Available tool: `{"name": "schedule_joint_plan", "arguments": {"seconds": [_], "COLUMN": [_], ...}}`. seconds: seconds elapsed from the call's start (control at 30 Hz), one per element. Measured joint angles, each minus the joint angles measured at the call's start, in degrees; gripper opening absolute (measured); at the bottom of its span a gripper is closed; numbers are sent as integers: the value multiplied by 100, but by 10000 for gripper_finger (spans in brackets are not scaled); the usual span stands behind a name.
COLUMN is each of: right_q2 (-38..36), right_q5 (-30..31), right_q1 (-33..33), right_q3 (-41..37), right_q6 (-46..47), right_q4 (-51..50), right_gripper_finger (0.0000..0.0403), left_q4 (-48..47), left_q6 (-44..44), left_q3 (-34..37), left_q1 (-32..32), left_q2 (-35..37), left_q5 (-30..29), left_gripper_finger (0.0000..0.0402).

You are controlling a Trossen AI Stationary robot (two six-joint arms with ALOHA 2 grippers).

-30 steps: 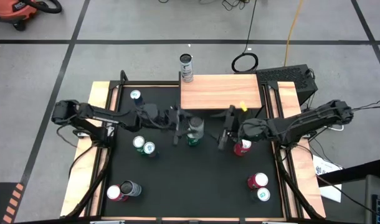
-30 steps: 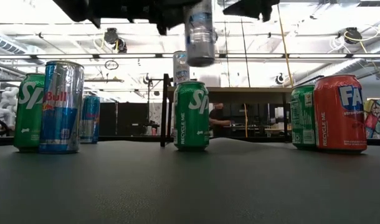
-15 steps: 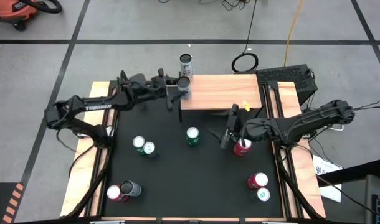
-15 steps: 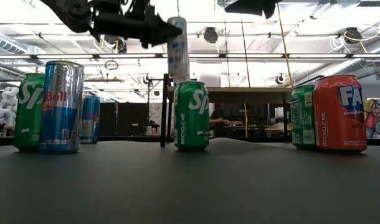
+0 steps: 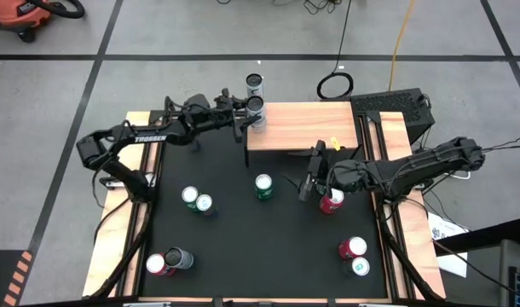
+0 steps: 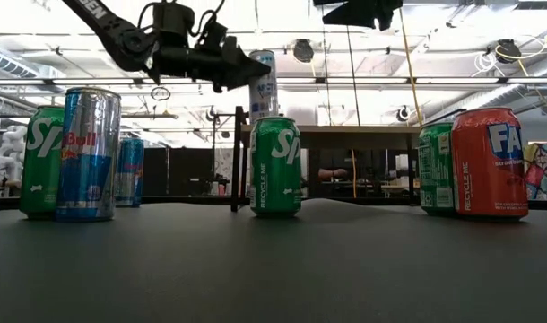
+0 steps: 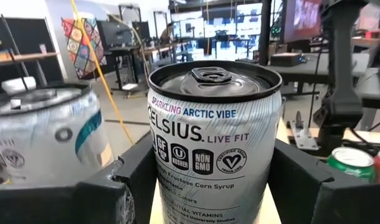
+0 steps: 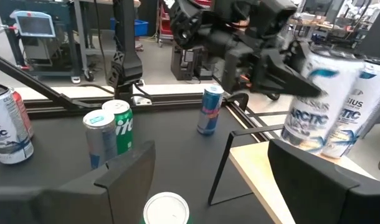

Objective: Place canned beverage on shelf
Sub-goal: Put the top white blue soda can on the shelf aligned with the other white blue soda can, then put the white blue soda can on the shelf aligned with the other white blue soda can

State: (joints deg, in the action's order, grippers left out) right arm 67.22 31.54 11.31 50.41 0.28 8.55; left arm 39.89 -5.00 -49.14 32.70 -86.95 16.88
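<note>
My left gripper (image 5: 251,109) is shut on a tall white Celsius can (image 7: 215,143) at the far left corner of the shelf (image 5: 307,126), a light wood plank on thin black legs. A second white can (image 5: 255,83) stands on that corner, right beside the held one; it also shows in the left wrist view (image 7: 47,137). My right gripper (image 5: 309,177) is open and empty in front of the shelf's near edge. It points toward a green can (image 5: 263,186), and a red can (image 5: 331,201) stands under its wrist. My left gripper pinches the Celsius can's side wall (image 7: 165,186), below its top rim, between the two fingers (image 7: 124,186). The fingers lie level and come from the table's left side. The can is upright, its top up. The green can hides its lower end in the low view (image 6: 263,85).
Cans stand about the black table: a blue one (image 5: 186,130) at the far left, a green and silver pair (image 5: 196,200), a red and grey pair (image 5: 168,261) at the near left, and a red and green pair (image 5: 354,251) at the near right.
My left gripper has carried the white can, held high, from above the table's middle toward the far edge, to the shelf's far left corner beside the other white can. The can has stayed upright.
</note>
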Motion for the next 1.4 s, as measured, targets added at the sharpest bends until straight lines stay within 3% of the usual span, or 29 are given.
{"name": "schedule_joint_plan", "arguments": {"seconds": [0.8,1.23,1.4], "right_q2": [0,-2,-29], "right_q5": [-4,29,22], "right_q1": [-4,-39,-39], "right_q3": [-2,-2,-2], "right_q6": [54,227,354], "right_q4": [-133,-157,-272], "right_gripper_finger": [297,297,297], "left_q4": [-595,-573,-1423], "left_q6": [23,8,-96], "left_q3": [-278,-287,-289], "left_q1": [255,255,245], "left_q2": [-99,204,866], "left_q5": [-83,-91,-91], "left_gripper_finger": [237,354,365]}}
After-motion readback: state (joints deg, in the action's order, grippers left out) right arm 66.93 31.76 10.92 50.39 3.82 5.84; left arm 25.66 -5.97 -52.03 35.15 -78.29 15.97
